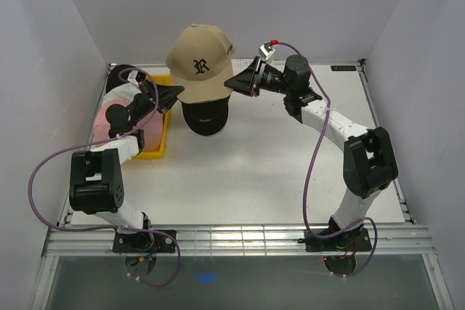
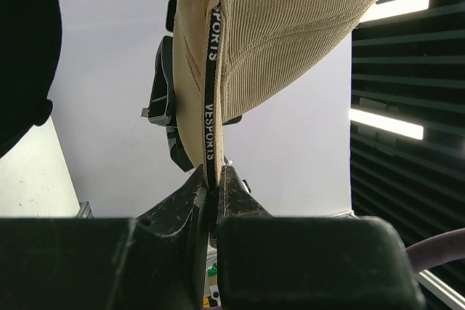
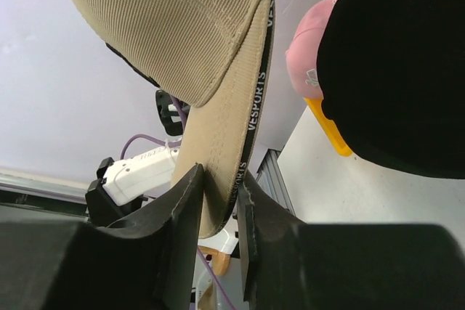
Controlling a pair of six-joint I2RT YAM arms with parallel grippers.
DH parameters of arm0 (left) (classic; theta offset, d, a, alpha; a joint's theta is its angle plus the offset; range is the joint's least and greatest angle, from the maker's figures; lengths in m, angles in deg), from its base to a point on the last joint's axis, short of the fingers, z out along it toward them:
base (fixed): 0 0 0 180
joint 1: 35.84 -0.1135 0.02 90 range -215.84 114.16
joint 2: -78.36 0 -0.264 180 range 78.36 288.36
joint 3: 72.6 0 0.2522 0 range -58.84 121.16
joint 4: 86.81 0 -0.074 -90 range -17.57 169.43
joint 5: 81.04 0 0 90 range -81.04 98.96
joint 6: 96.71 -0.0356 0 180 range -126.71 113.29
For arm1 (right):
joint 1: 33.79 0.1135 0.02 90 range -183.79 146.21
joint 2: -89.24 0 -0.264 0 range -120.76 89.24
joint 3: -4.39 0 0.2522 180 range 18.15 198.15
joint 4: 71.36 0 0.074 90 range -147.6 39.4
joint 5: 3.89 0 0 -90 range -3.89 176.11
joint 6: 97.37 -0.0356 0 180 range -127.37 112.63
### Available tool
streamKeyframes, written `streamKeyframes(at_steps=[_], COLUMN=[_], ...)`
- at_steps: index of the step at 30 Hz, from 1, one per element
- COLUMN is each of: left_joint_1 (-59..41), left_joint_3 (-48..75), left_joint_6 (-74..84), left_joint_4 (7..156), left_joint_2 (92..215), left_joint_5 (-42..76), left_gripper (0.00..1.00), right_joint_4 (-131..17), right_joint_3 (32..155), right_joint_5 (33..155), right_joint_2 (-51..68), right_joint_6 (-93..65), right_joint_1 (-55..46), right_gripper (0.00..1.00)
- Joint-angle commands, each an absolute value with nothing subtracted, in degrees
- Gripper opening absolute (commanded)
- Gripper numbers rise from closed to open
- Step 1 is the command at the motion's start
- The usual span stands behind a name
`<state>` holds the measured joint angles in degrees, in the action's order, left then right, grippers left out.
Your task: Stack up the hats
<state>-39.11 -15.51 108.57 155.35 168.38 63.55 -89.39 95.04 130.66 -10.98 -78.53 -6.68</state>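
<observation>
We see the left gripper (image 1: pixel 176 93) clamped on the left rim of the tan corduroy baseball cap with a black "R" (image 1: pixel 197 63). The right gripper (image 1: pixel 232 82) pinches, it seems, its right rim. The cap hangs between the 2, above a black fabric cap (image 1: pixel 205 120) lying on the white table (image 1: pixel 254 172).

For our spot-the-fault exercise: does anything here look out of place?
Nothing damaged or spilled. The tan cap hangs above the black cap, pinched on opposite sides by the left gripper and right gripper.
</observation>
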Motion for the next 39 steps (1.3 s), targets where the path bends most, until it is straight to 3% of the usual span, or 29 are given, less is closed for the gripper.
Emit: streamKeyframes(at_steps=[1, 13, 39], left_joint_1=[-38.39, -38.48, -40.67], left_joint_3=[-17.08, -19.37, -25.18], left_joint_6=[113.35, 108.52, 99.47], left_joint_4=[168.91, 162.06, 149.14], left_joint_2=[167.48, 167.83, 167.75], left_joint_5=[63.55, 64.60, 66.36], left_gripper=[0.00, 0.00, 0.00], right_joint_4=[-92.58, -91.53, -87.48], right_joint_3=[94.27, 88.91, 84.78], right_joint_5=[132.07, 130.67, 129.96], right_joint_2=[-7.96, -8.84, -13.41], right_joint_6=[-75.05, -71.62, -66.00], right_joint_1=[-4.26, -3.20, -1.97], right_gripper=[0.26, 0.20, 0.18])
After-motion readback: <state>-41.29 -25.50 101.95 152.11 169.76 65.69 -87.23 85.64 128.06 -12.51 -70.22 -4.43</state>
